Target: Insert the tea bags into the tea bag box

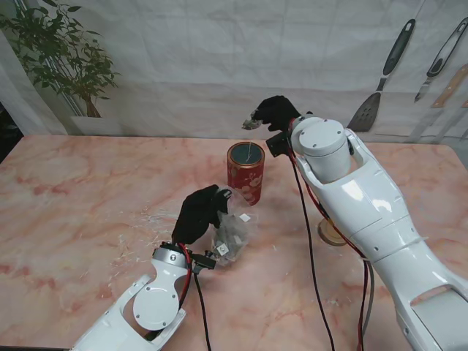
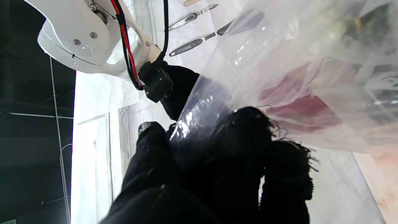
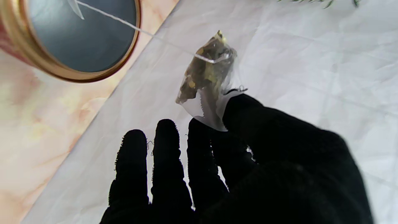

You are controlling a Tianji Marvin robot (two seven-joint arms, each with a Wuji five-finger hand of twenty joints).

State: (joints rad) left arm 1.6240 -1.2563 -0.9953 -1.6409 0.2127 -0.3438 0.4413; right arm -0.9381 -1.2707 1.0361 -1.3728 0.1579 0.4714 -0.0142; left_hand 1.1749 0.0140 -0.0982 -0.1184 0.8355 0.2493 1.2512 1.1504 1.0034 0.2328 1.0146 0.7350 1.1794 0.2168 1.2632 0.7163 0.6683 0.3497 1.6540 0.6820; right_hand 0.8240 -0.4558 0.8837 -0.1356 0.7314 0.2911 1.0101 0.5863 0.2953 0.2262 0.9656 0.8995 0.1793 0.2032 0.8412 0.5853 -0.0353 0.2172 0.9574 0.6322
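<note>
My left hand (image 1: 199,213) grips a clear bag (image 1: 232,235) on the table (image 1: 88,212), fingers closed on its plastic. At its one o'clock stands the open tin (image 1: 245,172). My right hand (image 1: 278,111), at the tin's one o'clock, pinches a tea bag (image 3: 206,74) whose string (image 3: 124,23) runs into the tin.

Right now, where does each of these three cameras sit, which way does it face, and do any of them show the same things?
Stand view: above the shoulders, looking down at the table; both arms show.
Left wrist view: along the left hand, which grips a clear plastic bag.
Right wrist view: along the right hand, which pinches a tea bag near the red tin.
Shared: the stand view also shows tin, tea bag and plastic bag.
</note>
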